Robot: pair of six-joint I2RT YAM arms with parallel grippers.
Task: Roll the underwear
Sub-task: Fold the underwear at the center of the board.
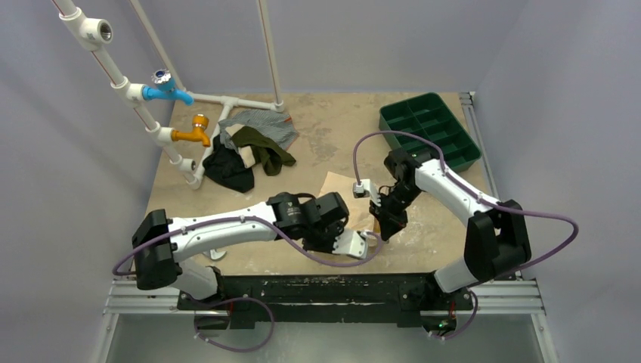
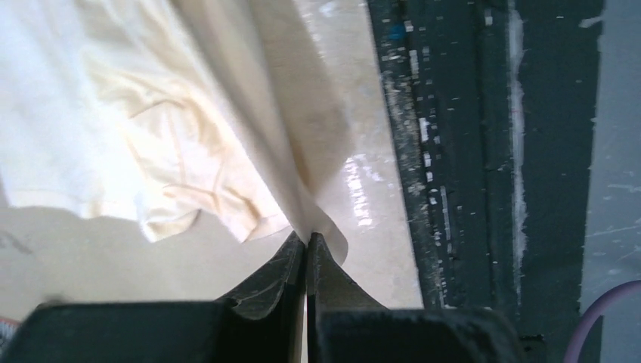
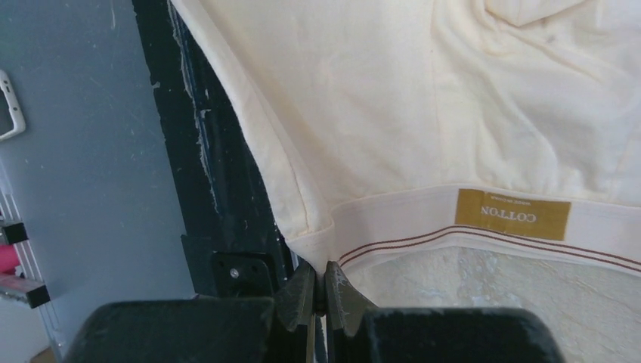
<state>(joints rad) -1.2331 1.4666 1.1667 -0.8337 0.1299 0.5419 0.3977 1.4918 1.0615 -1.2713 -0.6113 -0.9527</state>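
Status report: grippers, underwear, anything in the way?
Left gripper shut on underwear edge. Right gripper shut on waistband corner. Not yet rolled. Clothes pile, green tray well clear.

Pale grey-lilac walls (image 1: pixel 378 38) close in the far, left and right sides, under even, soft light. Bench (image 1: pixel 340 128) top is tan, mottled and scuffed, with a white pipe frame (image 1: pixel 136 94) at far left carrying a blue tap (image 1: pixel 168 91) and an orange tap (image 1: pixel 193 132). At the near edge, a black base plate (image 1: pixel 317 291) sits on aluminium rails (image 1: pixel 151 301), with grey floor (image 1: pixel 340 340) nearest.
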